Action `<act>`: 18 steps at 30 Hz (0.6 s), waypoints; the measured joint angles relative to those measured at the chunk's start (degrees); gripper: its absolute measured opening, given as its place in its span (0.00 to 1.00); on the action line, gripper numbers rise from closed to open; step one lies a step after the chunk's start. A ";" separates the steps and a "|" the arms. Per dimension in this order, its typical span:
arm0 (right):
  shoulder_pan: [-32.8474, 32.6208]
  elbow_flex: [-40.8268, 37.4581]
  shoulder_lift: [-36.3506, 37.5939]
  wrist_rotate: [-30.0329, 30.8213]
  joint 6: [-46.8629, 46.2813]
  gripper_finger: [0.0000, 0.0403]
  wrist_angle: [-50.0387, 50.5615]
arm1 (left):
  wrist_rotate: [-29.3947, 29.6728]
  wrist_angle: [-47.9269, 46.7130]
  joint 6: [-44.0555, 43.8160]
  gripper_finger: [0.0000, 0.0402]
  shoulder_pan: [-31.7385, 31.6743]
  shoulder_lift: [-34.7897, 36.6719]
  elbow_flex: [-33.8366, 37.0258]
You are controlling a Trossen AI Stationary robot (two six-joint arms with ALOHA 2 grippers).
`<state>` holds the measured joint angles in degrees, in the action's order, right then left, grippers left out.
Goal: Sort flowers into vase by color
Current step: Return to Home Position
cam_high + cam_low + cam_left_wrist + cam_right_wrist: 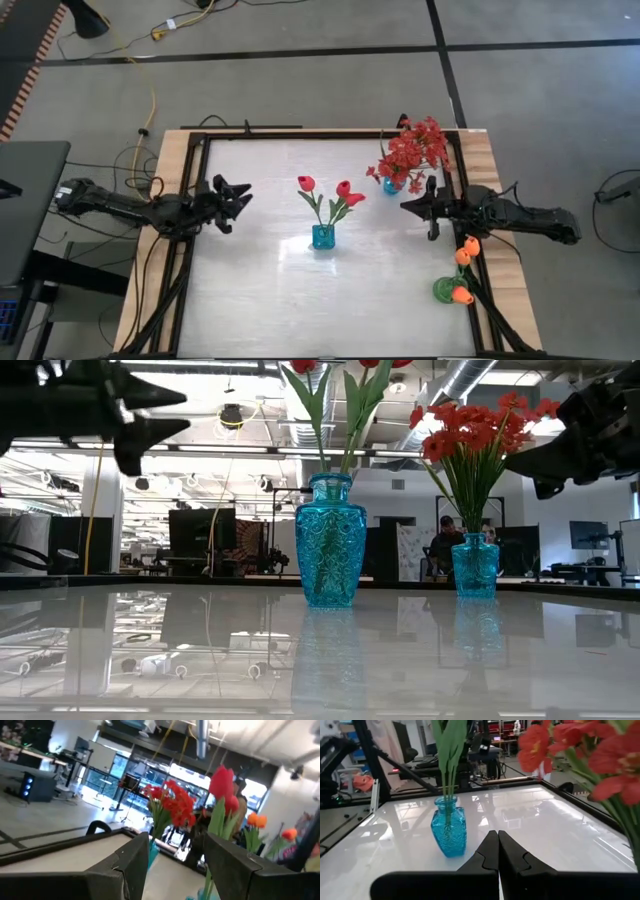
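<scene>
Looks like the sorting is basically wrapped up, since I can't spot any loose stems on the table [260, 290]. The red tulips [306, 183] stand in the centre blue vase [323, 237]. The bushy red spray [415, 148] sits in the other blue vase [391, 186] at the far right. The orange tulips [470, 246] are in the green vase [444, 290], down at the near right edge by the right arm's base. The left gripper [243, 195] hangs over the left side of the table, well apart from everything, with its fingers spread and nothing between them. The right gripper [407, 207] hovers just beside the red spray's vase, fingers pressed tight together and holding nothing. If any of these flowers needed moving, I'd guess they weigh next to nothing, with thin, springy stems and soft heads that would crush or slip. So pinch the bare stem a bit below the bud, never the blossom. The stems look skinny, so the jaws need to close fully. Lift straight up too, because those little vases look light enough to tip if a stem drags on the rim.
</scene>
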<state>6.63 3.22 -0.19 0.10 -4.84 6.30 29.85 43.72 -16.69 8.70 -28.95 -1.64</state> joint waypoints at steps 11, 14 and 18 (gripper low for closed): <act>3.32 -0.06 -0.20 0.04 -2.23 0.06 0.09 | -9.11 -20.04 8.71 0.44 -4.70 11.71 0.99; 3.32 -0.04 -0.17 1.58 -2.24 0.08 0.03 | -10.22 -27.25 6.93 0.44 -5.87 14.61 0.99; 3.32 -0.05 -0.17 2.39 -1.86 0.07 0.03 | -12.67 -36.83 4.34 0.44 -6.83 18.89 0.04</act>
<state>9.96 3.16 -0.36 2.49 -6.71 6.33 17.18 6.90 -12.34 1.87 -10.06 -1.60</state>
